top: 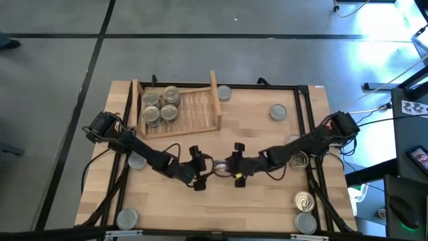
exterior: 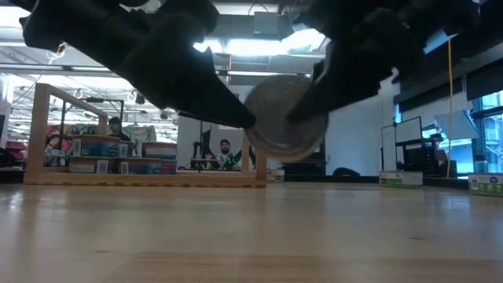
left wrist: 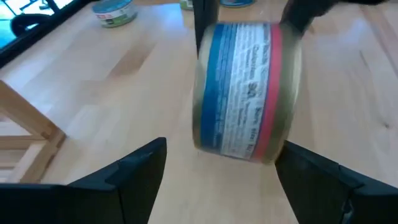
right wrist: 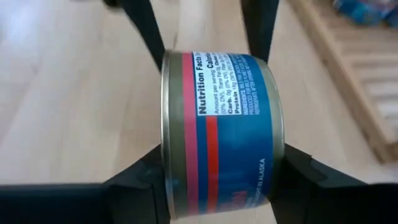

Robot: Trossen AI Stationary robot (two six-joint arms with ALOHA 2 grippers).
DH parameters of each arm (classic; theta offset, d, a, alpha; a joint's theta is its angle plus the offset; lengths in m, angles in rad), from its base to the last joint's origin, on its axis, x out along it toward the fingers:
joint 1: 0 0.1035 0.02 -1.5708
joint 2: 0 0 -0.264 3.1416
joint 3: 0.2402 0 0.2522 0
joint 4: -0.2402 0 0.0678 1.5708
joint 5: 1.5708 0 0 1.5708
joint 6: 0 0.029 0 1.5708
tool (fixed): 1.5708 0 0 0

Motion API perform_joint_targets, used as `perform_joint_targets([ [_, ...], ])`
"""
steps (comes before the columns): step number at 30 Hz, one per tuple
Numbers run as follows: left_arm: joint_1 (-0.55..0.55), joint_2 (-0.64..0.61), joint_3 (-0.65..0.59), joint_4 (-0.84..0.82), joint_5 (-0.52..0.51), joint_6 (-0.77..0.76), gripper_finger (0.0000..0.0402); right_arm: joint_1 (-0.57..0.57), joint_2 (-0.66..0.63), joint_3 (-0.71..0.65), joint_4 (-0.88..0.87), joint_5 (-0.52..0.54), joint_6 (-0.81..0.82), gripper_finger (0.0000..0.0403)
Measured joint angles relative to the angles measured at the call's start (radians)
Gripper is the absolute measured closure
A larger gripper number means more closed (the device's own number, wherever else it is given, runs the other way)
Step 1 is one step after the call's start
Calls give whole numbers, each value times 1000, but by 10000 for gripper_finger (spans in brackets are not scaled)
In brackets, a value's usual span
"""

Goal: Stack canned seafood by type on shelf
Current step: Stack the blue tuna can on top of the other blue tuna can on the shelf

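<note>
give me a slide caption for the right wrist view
Right pincer clamps a blue-and-red labelled can on its side, held above the tabletop.

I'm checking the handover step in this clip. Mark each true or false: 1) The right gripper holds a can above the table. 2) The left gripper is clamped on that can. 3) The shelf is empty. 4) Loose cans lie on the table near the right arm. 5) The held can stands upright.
1) True: the right gripper is shut on the can, which hangs clear of the table.
2) False: the left gripper is open, its fingers apart from the can.
3) False: the shelf holds several cans at its left end.
4) True: see the loose cans.
5) False: it is turned on its side.
</note>
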Motion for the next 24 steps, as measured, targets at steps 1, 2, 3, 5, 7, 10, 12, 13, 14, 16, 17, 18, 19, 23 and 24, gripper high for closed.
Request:
perform_joint_targets([
  [1, 3, 0, 0, 7, -1, 0, 109, 4, 0, -5, 25, 6, -4, 215],
  [2, 5, 0, 0, 12, 3, 1, 109, 6, 0, -7, 45, 17, -10, 215],
  [3, 9, 0, 0, 23, 13, 4, 109, 6, 1, -11, 68, 23, -22, 215],
  [5, 18, 0, 0, 51, 54, 24, 109, 5, 1, -11, 112, 26, -39, 215],
  [7, 19, 0, 0, 76, 78, 49, 109, 5, 0, -10, 146, 17, -63, 215],
  [10, 18, 0, 0, 103, 102, 69, 110, 5, 0, -11, 189, -54, -92, 215],
  [12, 18, 0, 0, 103, 119, 66, 117, 5, 0, -10, 194, -65, -98, 215],
  [13, 18, 0, 0, 103, 128, 60, 124, 6, 0, -10, 189, -64, -100, 215],
  [14, 18, 0, 0, 103, 131, 54, 133, 6, 0, -10, 184, -67, -99, 215],
  [16, 18, 0, 0, 106, 136, 40, 154, 5, 0, -10, 186, -70, -100, 215],
  [17, 18, 0, 0, 107, 138, 32, 166, 4, 0, -10, 189, -70, -100, 215],
  [18, 18, 0, 0, 110, 138, 30, 178, 4, 0, -10, 191, -70, -100, 215],
  [19, 18, 0, 0, 120, 138, 29, 191, 4, 0, -10, 191, -71, -99, 215],
  [23, 18, 0, -1, 143, 138, 59, 224, 5, 0, -10, 191, -71, -69, 215],
  [24, 18, 0, -1, 145, 139, 59, 224, 5, 0, -10, 190, -71, -66, 215],
])
